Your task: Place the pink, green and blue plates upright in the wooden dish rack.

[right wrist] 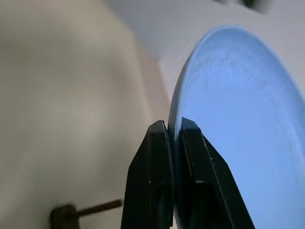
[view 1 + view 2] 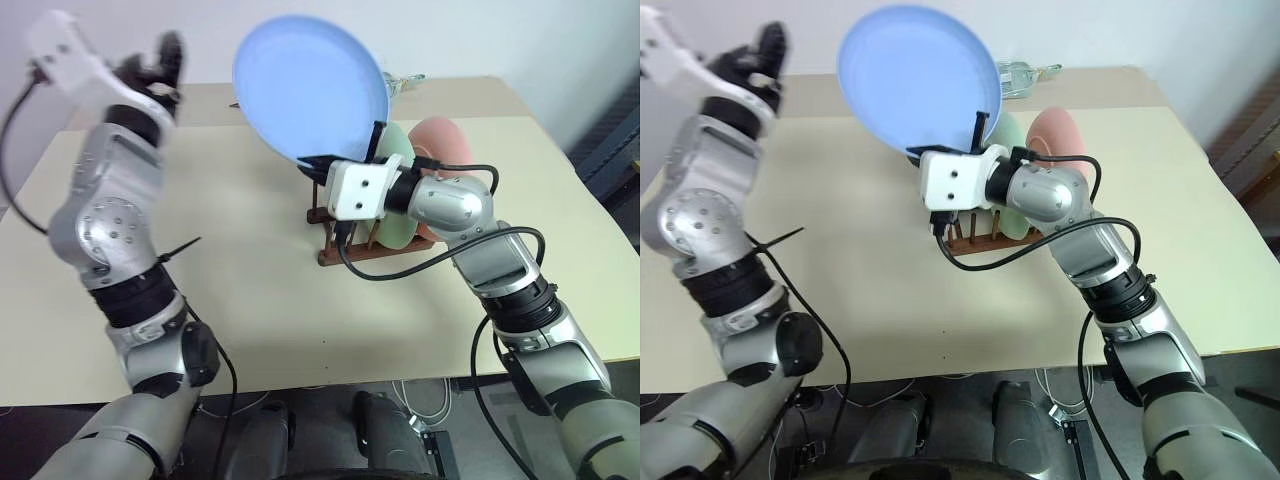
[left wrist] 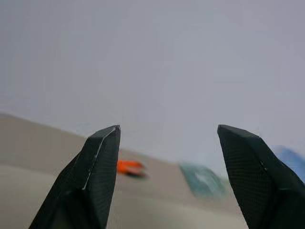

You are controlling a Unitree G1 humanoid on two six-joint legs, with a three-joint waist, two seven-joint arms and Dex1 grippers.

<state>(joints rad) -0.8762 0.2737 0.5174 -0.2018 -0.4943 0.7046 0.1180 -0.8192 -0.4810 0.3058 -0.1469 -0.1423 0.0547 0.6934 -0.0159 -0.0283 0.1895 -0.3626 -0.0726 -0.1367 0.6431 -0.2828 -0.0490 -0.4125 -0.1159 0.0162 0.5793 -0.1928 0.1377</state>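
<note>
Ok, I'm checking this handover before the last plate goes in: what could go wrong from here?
The right gripper pinches only the rim of the round blue plate, so the plate could pivot or slip. Lowering it toward the dark wooden dish rack could knock the pale green plate or pink plate already standing there.

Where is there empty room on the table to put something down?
The table is bare between the wooden dish rack and the near edge, and toward the left side. It is crowded at the rack: green plate, pink plate, and the right gripper holding the blue plate.

Bright, even light with soft shadows; both wrist views' backgrounds blur.
</note>
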